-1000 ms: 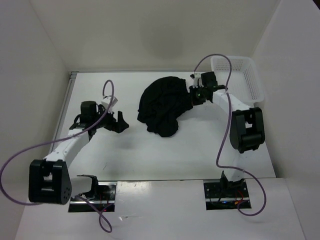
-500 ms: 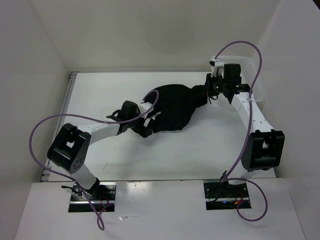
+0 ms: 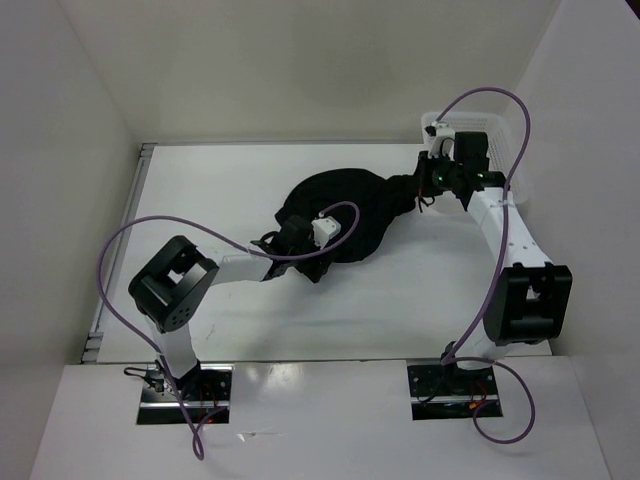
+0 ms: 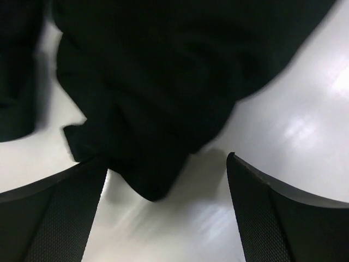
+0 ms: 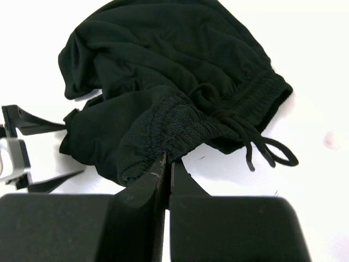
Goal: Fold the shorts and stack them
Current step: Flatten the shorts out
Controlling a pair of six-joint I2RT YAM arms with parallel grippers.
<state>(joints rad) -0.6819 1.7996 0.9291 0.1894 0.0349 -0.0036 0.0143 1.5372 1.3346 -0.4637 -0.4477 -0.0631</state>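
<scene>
The black shorts [image 3: 345, 210] lie bunched in a heap on the white table, stretched toward the right. My right gripper [image 3: 425, 187] is shut on their waistband [image 5: 163, 131], pinching the gathered elastic edge between its fingertips; the drawstring [image 5: 256, 144] dangles loose beside it. My left gripper [image 3: 290, 238] sits at the heap's near left edge, open wide. In the left wrist view a pointed corner of the shorts [image 4: 152, 109] reaches into the gap between its two fingers [image 4: 60, 213].
A white mesh basket [image 3: 500, 150] stands at the back right corner, just behind the right wrist. White walls enclose the table on the left, back and right. Purple cables loop over both arms.
My left arm has swung right across the table from the left side to the heap's edge. The right gripper pulled the waistband right and back, stretching the shorts out.
</scene>
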